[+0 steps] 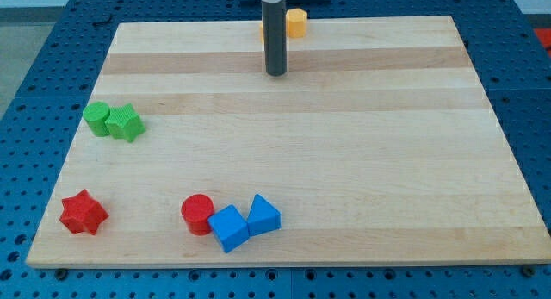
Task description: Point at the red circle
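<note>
The red circle point(198, 214) lies near the view's bottom, left of centre, touching a blue cube point(228, 227). My tip point(275, 73) stands near the view's top centre, far above the red circle and apart from it. The rod rises from the tip to the view's top edge. Just behind the rod sits a yellow block point(296, 22), partly hidden by it.
A blue triangular block point(263, 214) touches the blue cube on its right. A red star point(83, 213) lies at the bottom left. A green cylinder point(96, 117) and a green star point(126, 122) touch at the left. The wooden board point(344, 144) rests on a blue perforated table.
</note>
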`<control>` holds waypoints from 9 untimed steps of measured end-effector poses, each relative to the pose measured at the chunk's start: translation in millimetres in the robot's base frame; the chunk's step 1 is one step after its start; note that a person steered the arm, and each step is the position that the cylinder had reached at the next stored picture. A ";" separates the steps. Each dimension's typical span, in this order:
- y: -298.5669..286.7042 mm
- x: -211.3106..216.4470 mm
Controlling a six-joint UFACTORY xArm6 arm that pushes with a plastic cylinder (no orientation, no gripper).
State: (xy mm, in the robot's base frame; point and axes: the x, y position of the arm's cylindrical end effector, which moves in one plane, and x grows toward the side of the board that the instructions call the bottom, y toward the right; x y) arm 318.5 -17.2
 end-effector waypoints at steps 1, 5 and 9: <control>0.4 0.5; -29.1 133.1; -133.3 224.8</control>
